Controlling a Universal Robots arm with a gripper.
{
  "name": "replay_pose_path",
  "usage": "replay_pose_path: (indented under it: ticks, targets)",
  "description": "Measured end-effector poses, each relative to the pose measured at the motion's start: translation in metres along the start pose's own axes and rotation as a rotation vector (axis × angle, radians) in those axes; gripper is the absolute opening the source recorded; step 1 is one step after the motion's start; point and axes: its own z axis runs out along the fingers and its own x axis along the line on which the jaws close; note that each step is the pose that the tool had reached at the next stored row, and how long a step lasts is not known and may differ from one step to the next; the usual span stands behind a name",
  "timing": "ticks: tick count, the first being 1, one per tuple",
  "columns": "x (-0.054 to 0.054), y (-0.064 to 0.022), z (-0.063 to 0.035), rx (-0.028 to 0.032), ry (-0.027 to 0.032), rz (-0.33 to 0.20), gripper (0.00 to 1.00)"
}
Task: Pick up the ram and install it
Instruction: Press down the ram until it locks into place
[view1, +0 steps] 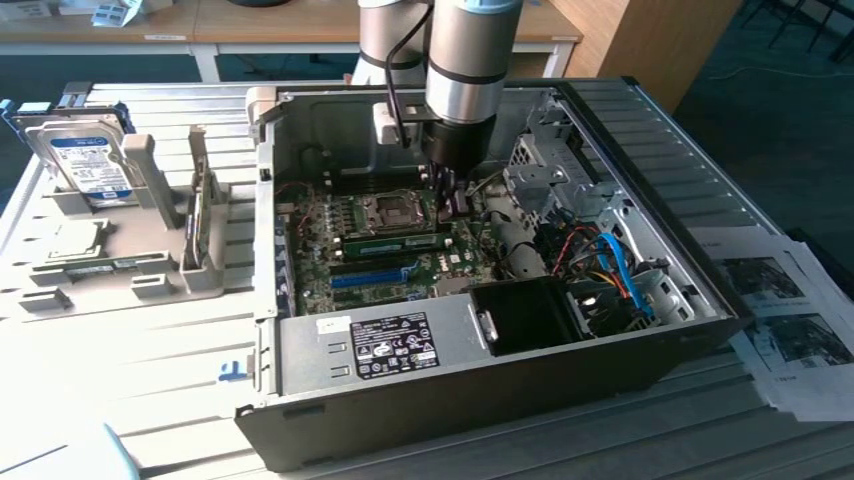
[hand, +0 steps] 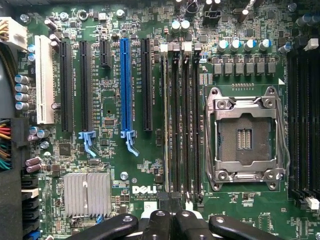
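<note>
Exterior view: computer case (view1: 400, 345), open; motherboard (view1: 334, 275); ram (view1: 394, 243) seated in its slot, gripper (view1: 451, 192) clenched just above its right end. Judgement: pressing squarely would have kept the stick upright.

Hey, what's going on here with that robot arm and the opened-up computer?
A single robot arm is reaching down into an open computer case, its gripper shut and poised just above the motherboard near the memory slots. A ram stick sits seated in a slot on the board, beside the empty processor socket. Outside the case, on the exterior view's left, a grey holder carries a hard drive and other parts.
</note>
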Motion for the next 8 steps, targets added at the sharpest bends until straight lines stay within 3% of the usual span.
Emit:
replay_pose_path:
  ticks: [8]
  targets:
    - [-0.0002,0.0000,0.0029,0.0000,-0.0002,0.000,0.10]
